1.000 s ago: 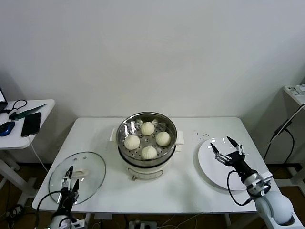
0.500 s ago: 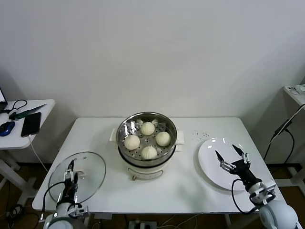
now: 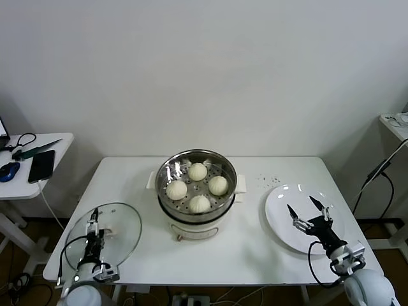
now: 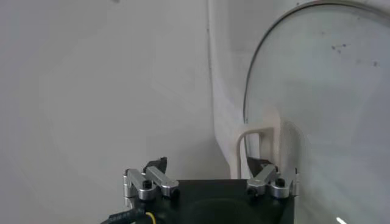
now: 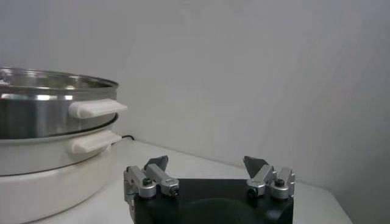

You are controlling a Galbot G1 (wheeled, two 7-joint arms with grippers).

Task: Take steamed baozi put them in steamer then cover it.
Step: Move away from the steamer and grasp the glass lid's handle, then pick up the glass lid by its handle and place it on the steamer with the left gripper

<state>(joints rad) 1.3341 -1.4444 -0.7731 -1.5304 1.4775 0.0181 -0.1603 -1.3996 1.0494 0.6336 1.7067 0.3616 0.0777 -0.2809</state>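
Several pale baozi [image 3: 197, 171] lie in the shiny steamer [image 3: 160, 175] on its white pot base at the table's middle. The glass cover [image 3: 124, 223] lies flat at the table's front left corner. My left gripper [image 3: 95, 217] hovers open over the cover, next to its white handle [image 3: 109, 230]. In the left wrist view the handle [image 4: 259, 145] stands just ahead of one fingertip of the open left gripper [image 4: 208, 164]. My right gripper [image 3: 303, 207] hangs open and empty over the plate. In the right wrist view the right gripper [image 5: 204, 161] faces the bare wall, with the steamer [image 5: 55, 97] off to the left.
A flat white plate [image 3: 278, 213] with nothing on it lies at the table's right. A side table [image 3: 32, 150] to the left carries a phone, a mouse and cables. Small crumbs [image 3: 268, 180] dot the table behind the plate.
My left gripper has moved forward over the cover, closer to its handle. My right gripper has drawn back a little toward the table's front over the plate. Both stay open.
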